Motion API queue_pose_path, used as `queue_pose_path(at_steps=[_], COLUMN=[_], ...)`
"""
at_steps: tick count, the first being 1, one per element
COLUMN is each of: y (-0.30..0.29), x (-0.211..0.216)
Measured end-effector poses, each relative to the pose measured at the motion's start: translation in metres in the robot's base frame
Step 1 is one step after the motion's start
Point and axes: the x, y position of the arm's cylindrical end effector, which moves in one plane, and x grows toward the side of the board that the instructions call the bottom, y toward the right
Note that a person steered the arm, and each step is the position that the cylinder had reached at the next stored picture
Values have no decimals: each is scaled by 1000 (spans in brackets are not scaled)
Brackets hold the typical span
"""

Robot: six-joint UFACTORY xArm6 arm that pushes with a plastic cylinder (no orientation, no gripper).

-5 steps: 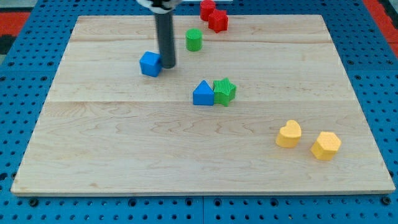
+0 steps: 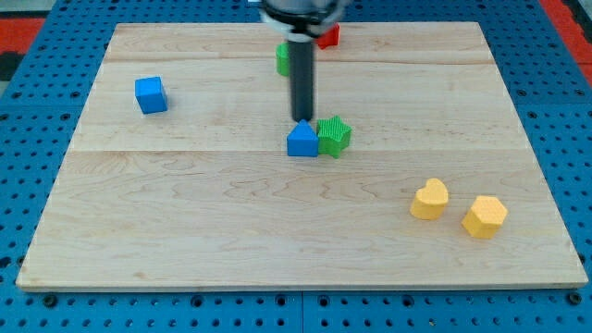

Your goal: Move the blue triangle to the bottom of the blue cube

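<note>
Blue triangle (image 2: 302,141) sits near the bench's middle, touching the green star (image 2: 334,136) on its right. The tip (image 2: 302,120) stands just above the triangle's peak; the rod has no fingers to read. The blue cube (image 2: 151,94) lies well apart toward the view's left. A green cylinder (image 2: 282,57) and red block (image 2: 328,36) show partly behind the rod; a yellow heart (image 2: 430,199) and yellow hexagon (image 2: 485,215) sit lower right. The bench (image 2: 185,231) is pale wood on blue pegboard (image 2: 28,139). No writing is readable. Since the earlier frame, the cube has shifted left and the tip has crossed to the triangle.
</note>
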Motion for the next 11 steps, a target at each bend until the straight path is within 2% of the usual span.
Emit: queue_pose_path(at_steps=[1, 2, 3, 4, 5, 6, 8, 9, 10, 11], y=[10, -4, -55, -119, -56, -78, -212, -202, -163, -163], x=[35, 46, 16, 18, 30, 64, 26, 41, 49, 11])
